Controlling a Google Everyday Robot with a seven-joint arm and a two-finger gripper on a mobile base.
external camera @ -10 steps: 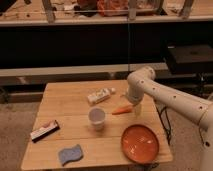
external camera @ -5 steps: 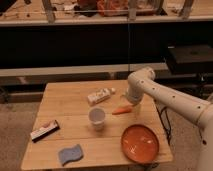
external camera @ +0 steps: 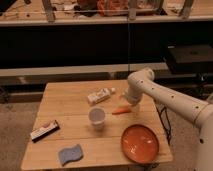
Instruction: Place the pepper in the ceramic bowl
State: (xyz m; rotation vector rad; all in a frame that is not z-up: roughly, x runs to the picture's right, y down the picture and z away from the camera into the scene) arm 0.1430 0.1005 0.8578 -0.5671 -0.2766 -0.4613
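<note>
Lying on the wooden table [external camera: 65, 107], the pepper [external camera: 121, 110] rests on its side right of centre, thick end toward the right and pale tip toward the left. It sits outside every container, between the cup and the arm. The ceramic bowl [external camera: 140, 144] stands nearer the front right corner, apart from the pepper; its interior shows only glossy orange-red surface. The translucent white cup [external camera: 97, 117] stands upright just left of the pepper; its contents cannot be made out.

The gripper [external camera: 128, 102] hangs just behind and above the pepper's thick end, pointing down. Its fingers stand released and grasp nothing. There is no contact with the pepper. The white arm [external camera: 170, 100] bends at an elbow above the table's far right edge and runs off the right border, where it is cut off.

A white and tan bottle [external camera: 100, 95] lies behind the cup. A flat dark packet [external camera: 45, 130] lies near the left edge, its label unreadable. A blue sponge [external camera: 70, 154] lies at the front left. Shelving [external camera: 100, 20] along the top is cropped, and the items on it are indistinct.
</note>
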